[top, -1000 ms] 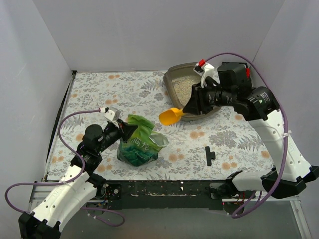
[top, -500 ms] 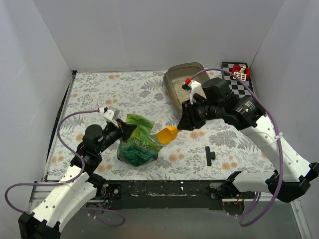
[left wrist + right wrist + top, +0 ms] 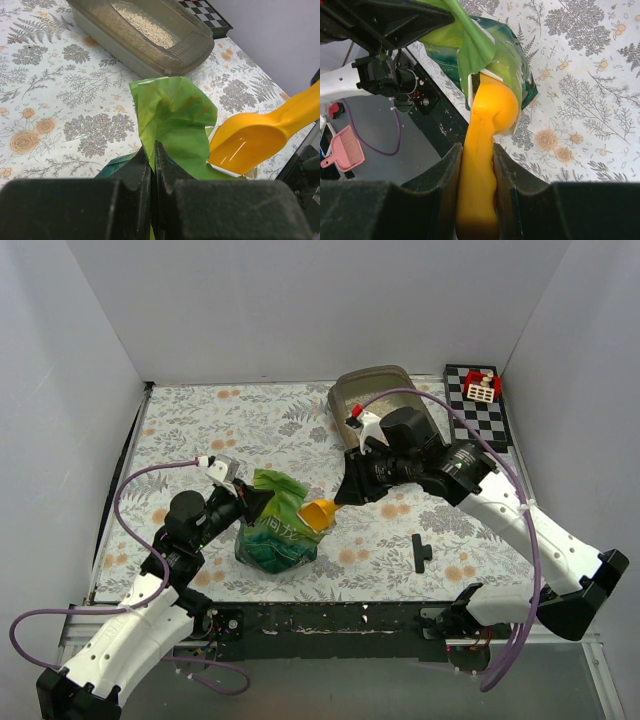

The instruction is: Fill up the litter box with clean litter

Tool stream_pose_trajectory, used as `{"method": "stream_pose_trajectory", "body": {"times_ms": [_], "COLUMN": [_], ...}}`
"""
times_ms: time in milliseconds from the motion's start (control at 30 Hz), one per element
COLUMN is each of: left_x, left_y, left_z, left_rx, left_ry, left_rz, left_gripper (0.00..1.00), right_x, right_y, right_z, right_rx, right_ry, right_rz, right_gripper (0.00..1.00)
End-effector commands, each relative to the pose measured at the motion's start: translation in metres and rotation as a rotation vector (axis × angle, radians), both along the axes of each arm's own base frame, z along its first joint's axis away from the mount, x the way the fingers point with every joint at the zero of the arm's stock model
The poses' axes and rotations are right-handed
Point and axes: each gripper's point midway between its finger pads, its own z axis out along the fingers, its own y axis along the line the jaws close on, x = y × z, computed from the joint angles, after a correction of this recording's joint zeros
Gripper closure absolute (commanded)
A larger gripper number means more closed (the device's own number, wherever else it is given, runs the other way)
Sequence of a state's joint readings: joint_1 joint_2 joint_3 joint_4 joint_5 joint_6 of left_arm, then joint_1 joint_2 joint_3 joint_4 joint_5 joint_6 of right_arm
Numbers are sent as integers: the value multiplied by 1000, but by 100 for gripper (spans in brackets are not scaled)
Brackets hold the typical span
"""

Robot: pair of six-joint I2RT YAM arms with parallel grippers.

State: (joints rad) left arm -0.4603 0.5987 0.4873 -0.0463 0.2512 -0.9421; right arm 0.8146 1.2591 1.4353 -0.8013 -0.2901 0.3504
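Observation:
The grey-brown litter box (image 3: pixel 352 392) stands at the back right, with pale clean litter (image 3: pixel 144 26) on its floor. My left gripper (image 3: pixel 152 150) is shut on the top flap of the green bag (image 3: pixel 280 530), holding it up. My right gripper (image 3: pixel 477 165) is shut on the handle of the yellow-orange scoop (image 3: pixel 319 514). The scoop's bowl (image 3: pixel 495 107) sits at the bag's open mouth, and in the left wrist view the scoop (image 3: pixel 252 137) looks empty.
A black-and-white checkered board (image 3: pixel 480 405) with a small red-and-white piece (image 3: pixel 482 386) lies at the back right corner. A small black part (image 3: pixel 421 553) lies on the flowered cloth near the front. White walls close in three sides.
My right arm has swung the scoop from beside the litter box down and left to the mouth of the green bag. The left arm and bag have not moved.

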Motion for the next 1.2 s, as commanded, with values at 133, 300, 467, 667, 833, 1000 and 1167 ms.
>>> {"method": "stream_pose_trajectory", "body": {"times_ms": [133,300,467,667,833,1000,1167], "left_x": [-9,-17,-27,-29,-29,-30,-30], "left_y": [1,-3,-7,-6,-5,-7,-8], "left_z": [0,8,16,18,16,15,13], "left_rx": [37,30,17,16,24,26,30], "left_ry": [-6,-49,-96,-108,-104,-103,-98], "left_rz": [-36,-84,-134,-138,-128,-137,-144], "left_gripper": [100,100,100,100,100,100,100], "right_x": [15,17,24,29,18,0,-13], "right_y": [32,31,32,36,44,58,77], "right_z": [-12,-35,-55,-97,-152,-193,-201], "right_rx": [63,-44,-137,-211,-179,-54,201], "right_ry": [67,147,216,302,418,539,612], "right_rz": [-31,-45,-74,-116,-130,-118,-97], "right_gripper": [99,99,99,99,99,99,99]}}
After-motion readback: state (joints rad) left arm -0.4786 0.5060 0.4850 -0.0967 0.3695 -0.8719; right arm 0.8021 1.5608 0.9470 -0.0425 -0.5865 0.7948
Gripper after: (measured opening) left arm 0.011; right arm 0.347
